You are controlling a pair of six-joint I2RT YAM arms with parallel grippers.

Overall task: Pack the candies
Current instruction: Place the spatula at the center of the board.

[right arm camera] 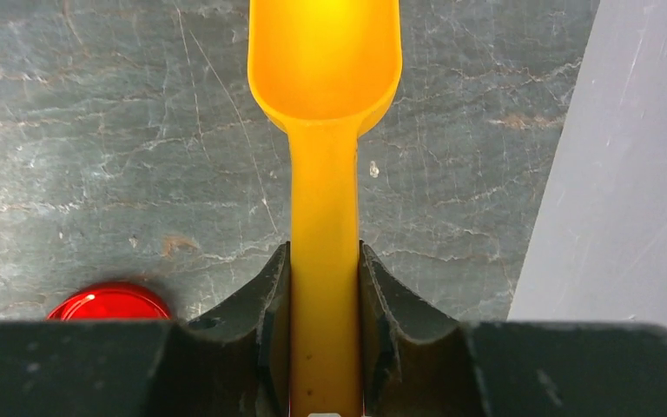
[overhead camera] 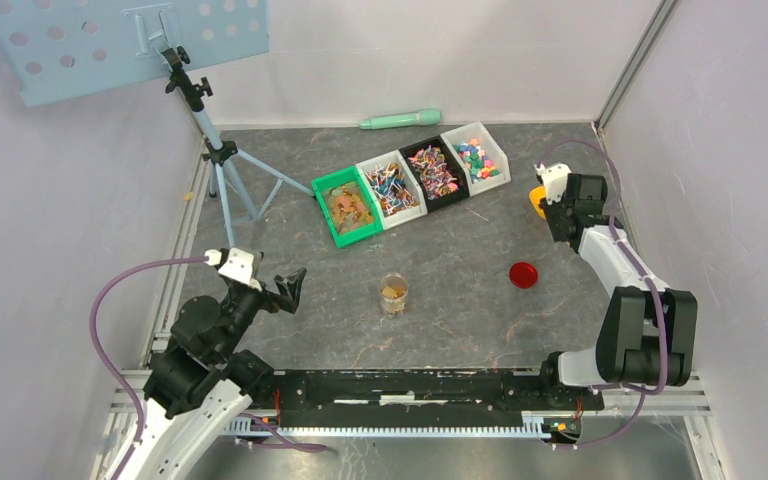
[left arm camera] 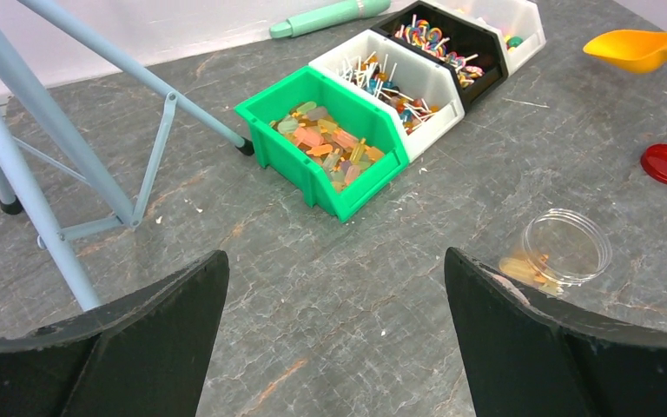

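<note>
Grey slate tabletop (overhead camera: 460,330) between pale walls (overhead camera: 410,60): left pincer (left arm camera: 334,261) spread wide, right pincer (right arm camera: 324,261) pinching yellow scoop (right arm camera: 324,52).

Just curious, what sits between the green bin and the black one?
A white bin of candies on sticks, flanked by both; the left wrist view shows it best.

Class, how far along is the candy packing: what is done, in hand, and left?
Done: the clear jar stands open, red lid lying apart, a few candies inside. In hand: the right pincer grips the empty yellow scoop; the left pincer hangs open. Left: most candies lie in the bins.
</note>
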